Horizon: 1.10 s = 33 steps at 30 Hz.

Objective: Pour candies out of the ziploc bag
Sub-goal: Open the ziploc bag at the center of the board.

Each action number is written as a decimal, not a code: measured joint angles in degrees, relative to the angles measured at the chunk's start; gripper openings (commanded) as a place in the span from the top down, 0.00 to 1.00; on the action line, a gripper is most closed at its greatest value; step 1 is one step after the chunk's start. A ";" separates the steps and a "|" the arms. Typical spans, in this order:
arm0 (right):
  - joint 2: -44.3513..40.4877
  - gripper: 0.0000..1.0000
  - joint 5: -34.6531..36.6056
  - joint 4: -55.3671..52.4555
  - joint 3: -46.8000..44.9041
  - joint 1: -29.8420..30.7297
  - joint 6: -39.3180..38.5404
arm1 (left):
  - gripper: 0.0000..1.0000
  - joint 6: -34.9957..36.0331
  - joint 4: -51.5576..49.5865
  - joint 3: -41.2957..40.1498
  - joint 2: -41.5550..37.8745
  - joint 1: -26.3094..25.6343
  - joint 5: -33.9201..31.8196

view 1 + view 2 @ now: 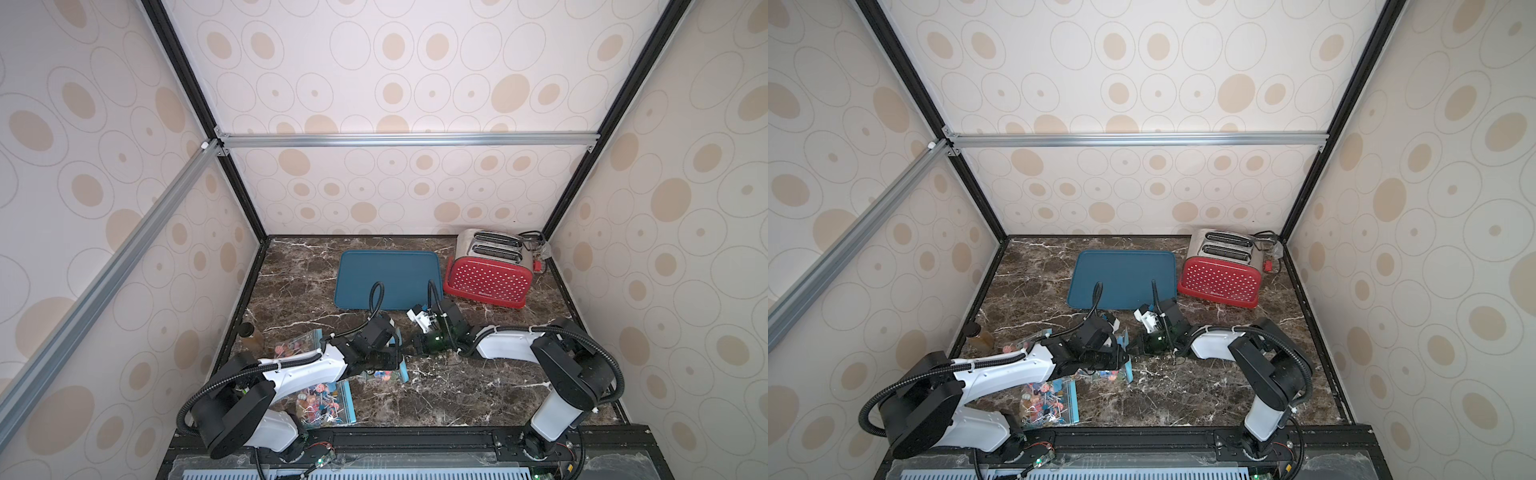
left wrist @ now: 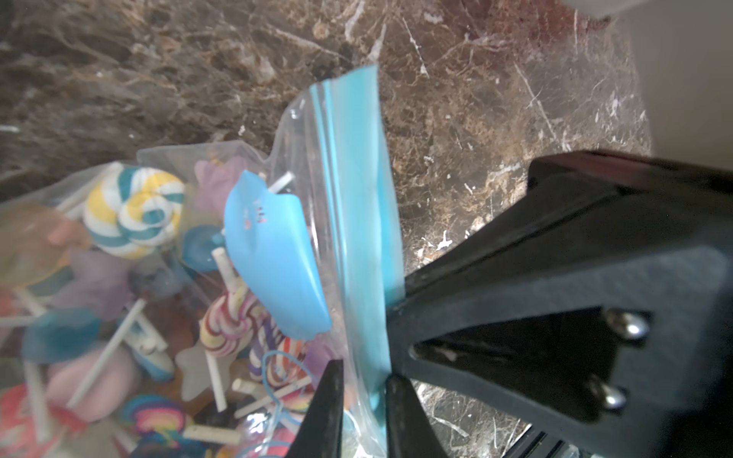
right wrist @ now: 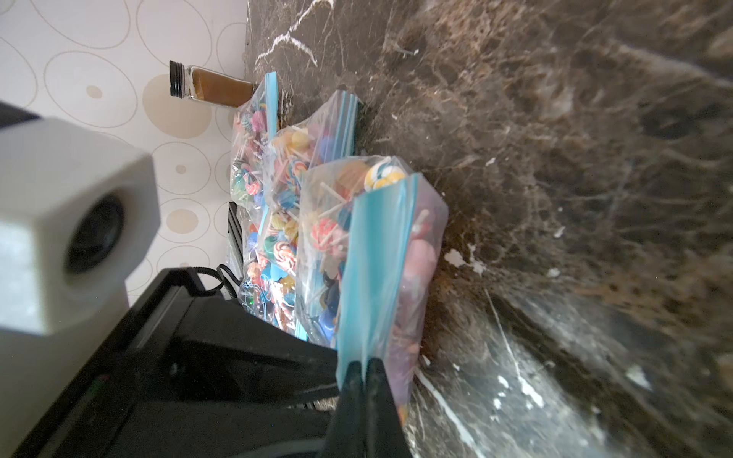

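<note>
The dark marble table (image 1: 478,386) carries a teal tray (image 1: 386,270) and a red toaster (image 1: 486,278). In front of the tray, between both arms, rests the ziploc bag (image 3: 380,257), clear-walled with a blue zip strip. It bulges with candies (image 3: 329,234): tiny swirled, pink and blue lollipops on white sticks. The right gripper (image 3: 364,363) pinches the strip tight. The left gripper (image 2: 364,370) sits narrow around it, though I cannot tell if it grips.

Bare table (image 1: 469,390) lay open near the middle, while candy bags (image 1: 328,405) and a jar (image 1: 252,337) blocked the left, a tray (image 1: 386,272) and toaster (image 1: 490,278) the rear.
</note>
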 measured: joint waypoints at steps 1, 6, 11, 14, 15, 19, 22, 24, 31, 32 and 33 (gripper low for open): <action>0.00 1.00 0.02 -0.04 0.00 0.00 -0.02 | 0.85 -0.02 -0.02 0.00 -0.07 0.00 -0.02; 0.00 1.00 0.22 -0.42 0.00 0.00 -0.48 | 0.87 -0.17 -0.11 0.00 -0.52 0.07 -0.13; 0.07 1.00 0.39 -1.36 0.00 0.00 -1.14 | 0.85 -0.20 -0.15 -0.37 -0.81 0.15 -0.24; 0.26 1.00 0.44 -1.64 0.02 0.00 -1.27 | 0.85 -0.20 -0.13 -0.59 -0.83 0.33 -0.42; 0.35 1.00 0.44 -1.66 0.02 0.00 -1.27 | 0.84 -0.22 -0.15 -0.66 -0.83 0.37 -0.57; 0.42 1.00 0.46 -1.88 0.02 0.00 -1.27 | 0.82 -0.20 -0.13 -0.66 -0.70 0.44 -0.79; 0.42 1.00 0.68 -2.49 0.02 0.00 -1.27 | 0.80 -0.22 -0.09 -0.66 0.07 0.48 -0.79; 0.42 1.00 0.63 -2.71 0.02 0.00 -1.27 | 0.79 -0.22 -0.02 -0.66 0.90 0.50 -0.76; 0.42 1.00 0.44 -2.95 0.02 0.00 -1.22 | 0.79 -0.22 1.25 -0.63 2.78 0.66 -0.39; 0.42 1.00 0.46 -2.97 0.02 0.00 -1.22 | 0.80 -0.24 1.46 -0.63 2.95 0.66 -0.26; 0.42 1.00 0.46 -3.02 0.02 0.00 -1.22 | 0.81 -0.26 1.64 -0.63 3.10 0.66 -0.13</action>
